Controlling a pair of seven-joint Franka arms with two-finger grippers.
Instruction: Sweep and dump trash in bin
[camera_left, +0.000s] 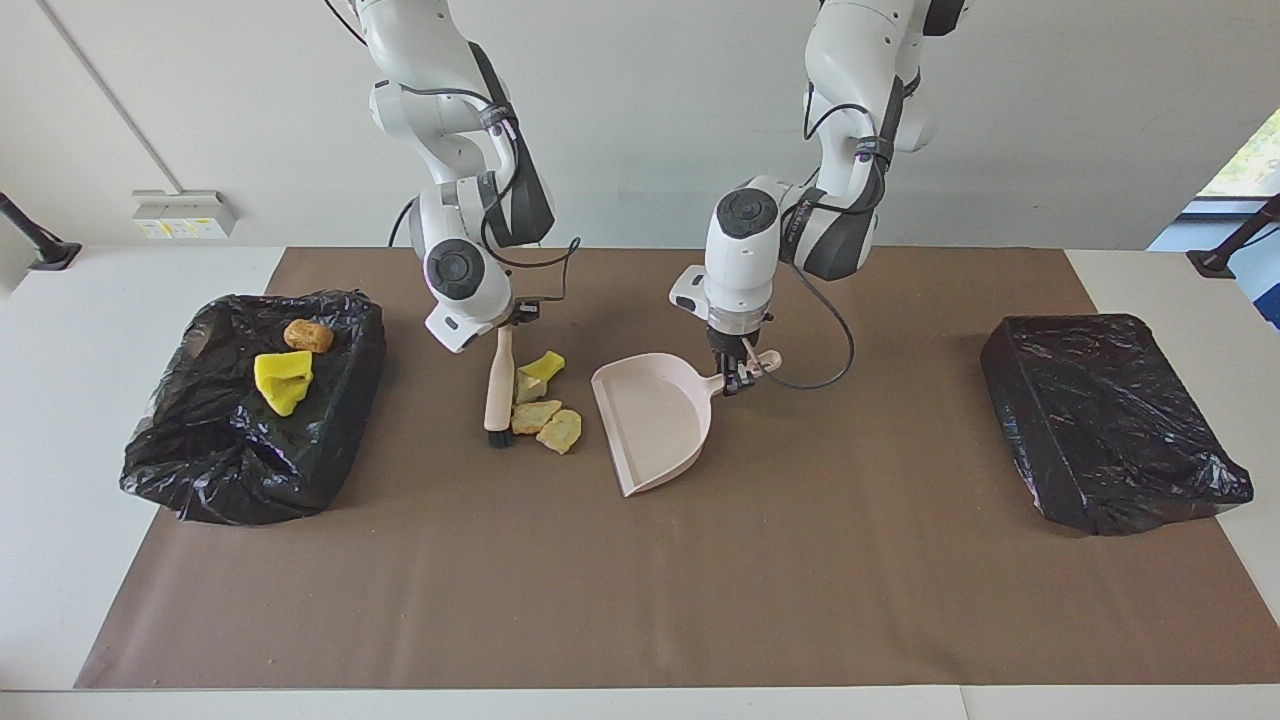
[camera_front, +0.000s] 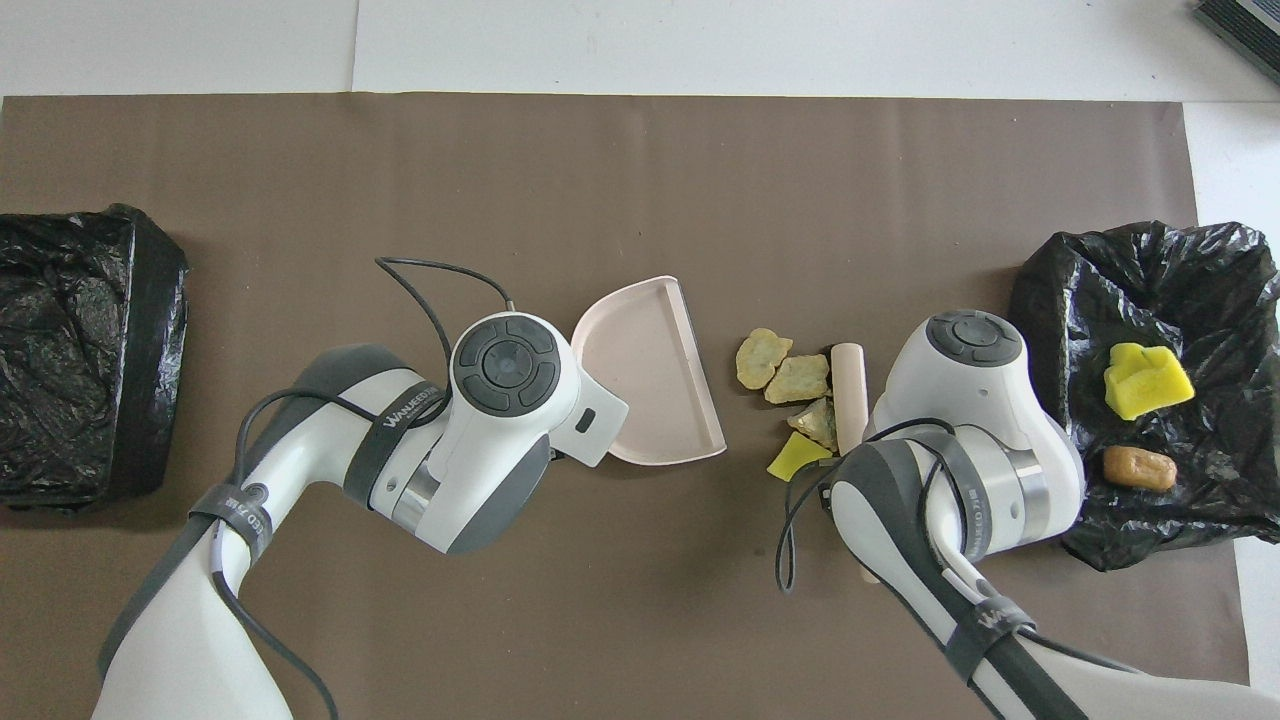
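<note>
My right gripper (camera_left: 503, 328) is shut on the handle of a pale brush (camera_left: 498, 385), which stands bristles-down on the mat. Against the brush lie several trash lumps: a yellow one (camera_left: 543, 364) and tan ones (camera_left: 535, 415) (camera_left: 561, 431). The overhead view shows the trash (camera_front: 798, 378) between the brush (camera_front: 850, 395) and the pink dustpan (camera_front: 645, 375). My left gripper (camera_left: 738, 372) is shut on the dustpan's handle. The dustpan (camera_left: 655, 420) rests on the mat, mouth toward the trash. A black-bagged bin (camera_left: 230, 480) at the right arm's end holds a yellow lump (camera_left: 283, 378) and an orange-brown lump (camera_left: 308, 335).
A second black-bagged bin (camera_left: 1110, 420) sits at the left arm's end of the table. A brown mat (camera_left: 640, 600) covers the table's middle. Cables loop off both wrists.
</note>
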